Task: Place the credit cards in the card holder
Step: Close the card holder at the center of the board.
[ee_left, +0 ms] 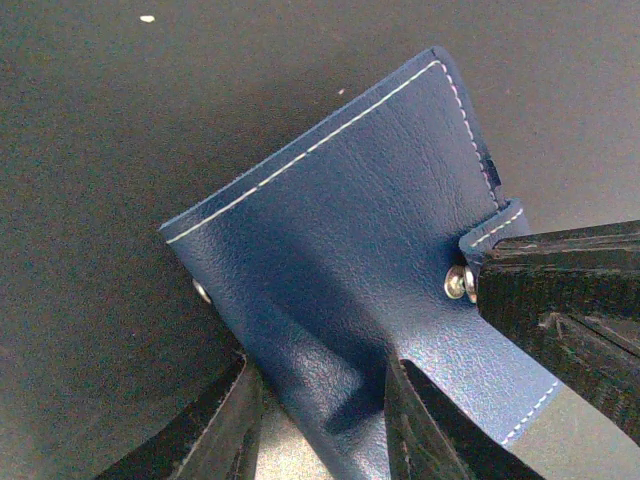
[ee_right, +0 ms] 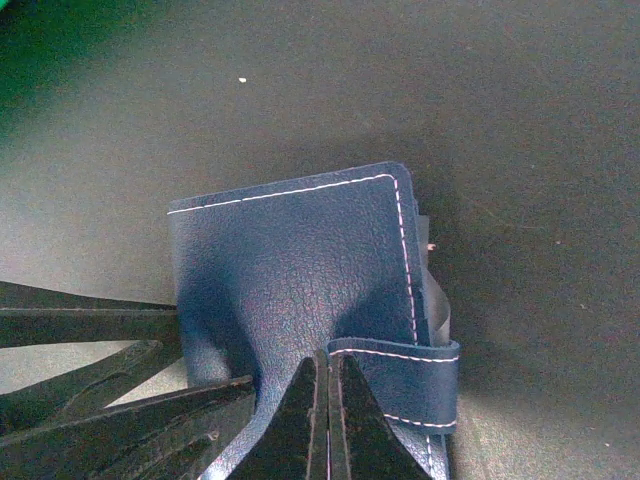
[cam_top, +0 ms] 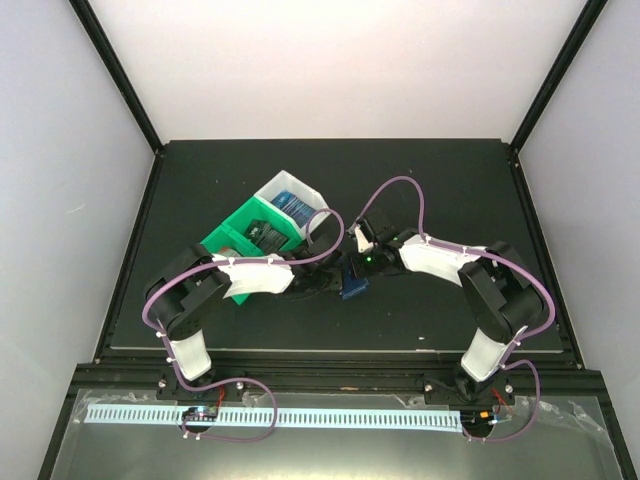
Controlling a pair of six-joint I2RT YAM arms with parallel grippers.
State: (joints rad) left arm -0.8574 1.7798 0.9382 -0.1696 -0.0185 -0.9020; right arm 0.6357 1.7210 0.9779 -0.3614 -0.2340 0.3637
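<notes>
On the black bench (cam_top: 450, 180) a green-and-white bin (cam_top: 225, 237) stands left of centre, credit cards (cam_top: 293, 205) in its compartments; just right of it is the folded blue card holder (ee_left: 340, 230); the left end effector (ee_left: 318, 372) clamps one edge of it; the right end effector (ee_right: 325, 365), fingers pressed together, touches the snap tab.

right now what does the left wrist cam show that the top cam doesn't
Only the left wrist view: the card holder's white stitching and metal snap, with the left gripper straddling its creased lower part. Only the top view: the green-and-white bin holding credit cards, plus the whole left arm and right arm. Both: the folded dark blue card holder on the black table, with the right gripper at its snap tab.
</notes>
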